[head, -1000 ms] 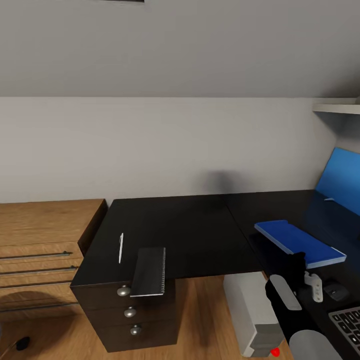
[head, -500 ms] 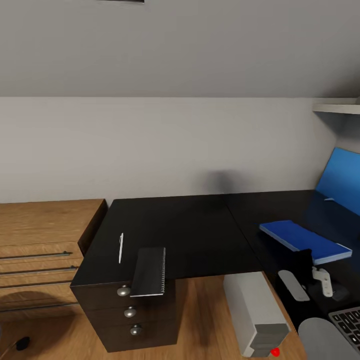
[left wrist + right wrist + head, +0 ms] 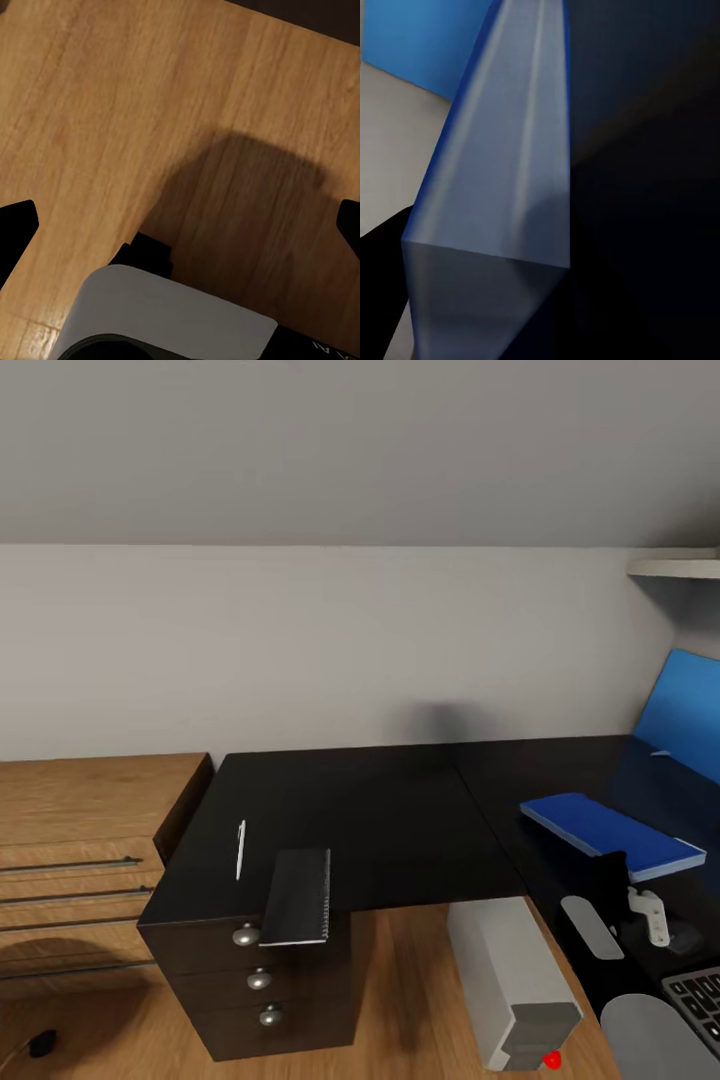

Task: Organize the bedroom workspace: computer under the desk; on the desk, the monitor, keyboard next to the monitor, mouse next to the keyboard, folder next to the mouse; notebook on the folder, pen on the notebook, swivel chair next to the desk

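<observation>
The blue folder (image 3: 610, 833) is held over the right wing of the black desk (image 3: 380, 810). My right gripper (image 3: 632, 900) sits at the folder's near corner and is closed on it. Up close, the folder's pale edge (image 3: 502, 172) runs between its fingers. The dark notebook (image 3: 298, 895) overhangs the desk's front edge, with the white pen (image 3: 241, 849) just left of it. The grey computer (image 3: 510, 980) stands on the floor under the desk. The keyboard (image 3: 700, 1000) and the mouse (image 3: 688, 936) peek in at the lower right. The monitor (image 3: 690, 710) shows a blue screen. My left gripper (image 3: 180, 225) hangs open over the wood floor.
A black drawer unit with silver knobs (image 3: 260, 980) sits under the desk's left end. Next to it stands a light-wood chest of drawers (image 3: 90, 830). A sloped grey wall rises behind the desk, and a white shelf (image 3: 680, 567) juts out at the upper right.
My right arm has drawn back toward the lower right. The folder has moved slightly to the right. The head view has shifted a little.
</observation>
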`<state>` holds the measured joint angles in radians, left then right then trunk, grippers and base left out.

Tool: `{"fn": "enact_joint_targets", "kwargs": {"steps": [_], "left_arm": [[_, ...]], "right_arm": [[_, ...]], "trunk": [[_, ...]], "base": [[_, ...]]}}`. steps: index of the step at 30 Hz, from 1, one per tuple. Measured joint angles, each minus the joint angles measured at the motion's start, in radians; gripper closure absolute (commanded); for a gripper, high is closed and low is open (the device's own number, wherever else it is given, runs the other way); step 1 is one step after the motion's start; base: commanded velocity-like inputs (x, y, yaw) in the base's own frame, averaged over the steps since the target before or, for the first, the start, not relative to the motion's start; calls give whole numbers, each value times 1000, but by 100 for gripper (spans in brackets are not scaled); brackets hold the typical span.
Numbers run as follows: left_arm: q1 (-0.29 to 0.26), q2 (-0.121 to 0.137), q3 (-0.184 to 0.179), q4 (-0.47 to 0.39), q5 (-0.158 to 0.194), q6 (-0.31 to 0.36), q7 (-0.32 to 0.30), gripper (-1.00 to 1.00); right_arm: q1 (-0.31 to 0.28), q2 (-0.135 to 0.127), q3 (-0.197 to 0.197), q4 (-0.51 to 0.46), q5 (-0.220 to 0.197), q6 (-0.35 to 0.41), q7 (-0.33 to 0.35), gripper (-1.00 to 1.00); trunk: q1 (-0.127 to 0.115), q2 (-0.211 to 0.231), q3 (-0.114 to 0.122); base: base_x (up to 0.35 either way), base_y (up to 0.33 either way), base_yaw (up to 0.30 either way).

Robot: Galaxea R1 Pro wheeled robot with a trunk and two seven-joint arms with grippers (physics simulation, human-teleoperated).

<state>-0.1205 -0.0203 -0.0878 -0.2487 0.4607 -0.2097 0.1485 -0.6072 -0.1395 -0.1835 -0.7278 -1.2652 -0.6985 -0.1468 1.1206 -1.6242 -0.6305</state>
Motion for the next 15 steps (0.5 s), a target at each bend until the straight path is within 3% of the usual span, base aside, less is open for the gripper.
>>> {"fn": "enact_joint_targets", "kwargs": {"steps": [8,15], "left_arm": [[0,0,0,0,0,0,0,-100],[0,-1,0,0,0,0,0,-100]], "right_arm": [[0,0,-2,-22,0,0,-1,100],[0,4,-39,-29,-20,2,5,100]], "trunk": [[31,-56,-25],[31,-56,-25]], "base": [[0,0,0],[0,0,0]]}}
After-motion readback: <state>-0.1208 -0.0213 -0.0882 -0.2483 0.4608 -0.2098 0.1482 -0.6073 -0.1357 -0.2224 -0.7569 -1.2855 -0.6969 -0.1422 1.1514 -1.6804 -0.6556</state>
